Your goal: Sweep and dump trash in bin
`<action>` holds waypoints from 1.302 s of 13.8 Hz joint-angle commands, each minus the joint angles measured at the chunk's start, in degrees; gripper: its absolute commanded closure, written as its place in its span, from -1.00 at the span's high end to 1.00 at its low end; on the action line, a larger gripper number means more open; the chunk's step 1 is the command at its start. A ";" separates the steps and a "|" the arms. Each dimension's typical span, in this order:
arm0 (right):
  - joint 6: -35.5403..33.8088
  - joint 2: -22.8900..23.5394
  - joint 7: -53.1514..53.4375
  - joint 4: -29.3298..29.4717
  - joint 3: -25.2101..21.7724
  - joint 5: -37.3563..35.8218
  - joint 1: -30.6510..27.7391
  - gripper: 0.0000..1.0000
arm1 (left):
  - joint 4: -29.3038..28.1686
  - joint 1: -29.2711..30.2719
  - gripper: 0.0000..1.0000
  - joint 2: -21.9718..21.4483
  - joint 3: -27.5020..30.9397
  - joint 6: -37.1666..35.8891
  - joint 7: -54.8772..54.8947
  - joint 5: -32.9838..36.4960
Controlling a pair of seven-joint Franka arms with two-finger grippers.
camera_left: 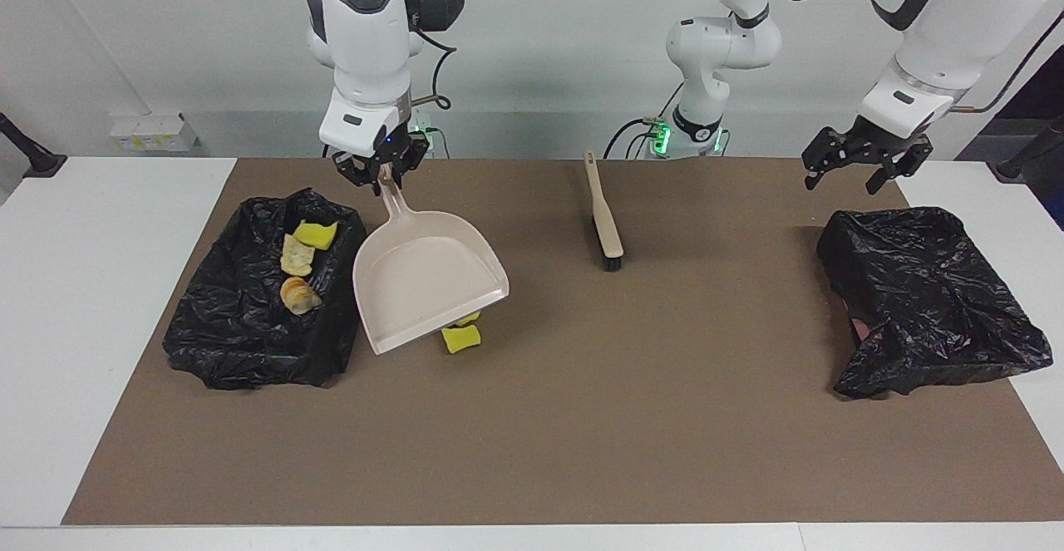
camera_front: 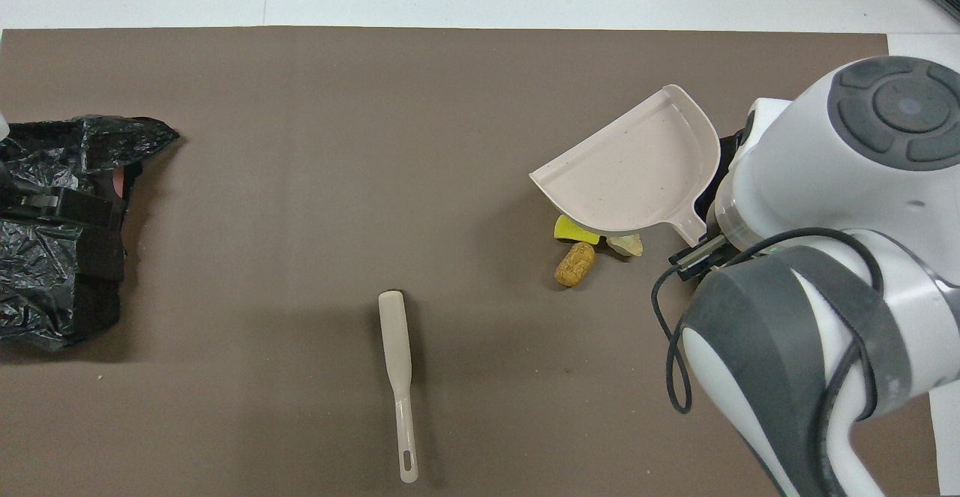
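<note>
Beige plastic dustpan point(camera_left: 428, 277) hangs tilted by its handle from the right gripper point(camera_left: 381, 175), whose fingers are clamped on it, at about ten o'clock on the brown mat point(camera_left: 582, 418) in the facing view. Three trash pieces point(camera_left: 298, 262) lie in the black-bagged bin point(camera_left: 241, 327) beside it. Yellow sponge chunks point(camera_left: 461, 337) lie under the pan's lip. Left gripper point(camera_left: 860, 170) hovers, fingers apart, over the second black-bagged bin point(camera_left: 931, 293) at two o'clock. Beige brush point(camera_left: 605, 223) lies at twelve.
</note>
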 commanded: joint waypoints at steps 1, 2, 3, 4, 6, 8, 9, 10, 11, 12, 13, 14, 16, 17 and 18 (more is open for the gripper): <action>6.33 13.96 9.31 11.89 -0.87 1.27 3.19 -1.00 | -0.06 0.37 1.00 -0.29 -0.33 -0.64 -0.08 1.13; 5.89 13.60 7.29 11.89 -0.78 1.27 2.04 -1.00 | -0.06 0.37 1.00 -0.29 -0.33 -0.73 -0.08 1.13; 5.45 13.34 6.48 11.72 -0.87 1.18 1.68 -1.00 | -0.06 0.37 1.00 -0.29 -0.33 -0.64 0.00 1.13; 5.96 12.99 6.13 10.67 -0.78 1.18 1.33 -1.00 | -0.06 0.37 1.00 -0.29 -0.33 -0.64 -0.08 1.13; 6.50 12.37 5.17 9.26 -0.78 1.27 0.98 -1.00 | -0.06 0.37 1.00 -0.29 -0.33 -0.73 -0.08 1.13; 9.11 12.63 5.15 8.99 -0.70 2.84 0.97 -1.00 | -0.06 0.37 1.00 -0.29 -0.33 -0.64 0.00 1.13; 10.70 12.98 7.77 8.21 -0.69 4.33 1.85 -1.00 | -0.15 0.37 1.00 -0.29 -0.33 -0.64 -0.08 1.13; 12.72 13.59 12.40 8.20 -0.61 6.87 3.16 -1.00 | -0.06 0.37 1.00 -0.29 -0.33 -0.64 0.00 1.13; 15.43 14.47 16.98 8.11 -0.52 9.42 4.57 -1.00 | -0.15 0.37 1.00 -0.29 -0.33 -0.73 0.00 1.13; 17.55 15.61 20.85 8.54 -0.52 11.10 6.67 -1.00 | -0.06 0.37 1.00 -0.29 -0.33 -0.64 -0.08 1.13; 19.75 17.71 24.46 8.90 -0.43 12.07 9.30 -1.00 | -0.06 0.37 1.00 -0.29 -0.33 -0.73 -0.08 1.13; 21.51 19.82 27.45 9.34 -0.52 12.25 11.07 -1.00 | -0.06 0.37 1.00 -0.29 -0.33 -0.73 -0.08 1.13; 25.11 24.12 34.83 12.66 -0.43 12.25 13.88 -1.00 | -0.06 0.37 1.00 -0.29 -0.33 -0.64 -0.08 1.13; 26.96 27.10 37.91 15.03 -0.26 12.17 14.94 -1.00 | -0.06 0.37 1.00 -0.29 -0.33 -0.64 -0.08 1.13; 29.41 30.53 40.20 17.58 -0.26 12.08 16.61 -1.00 | -0.06 0.37 1.00 -0.29 -0.33 -0.64 -0.08 1.13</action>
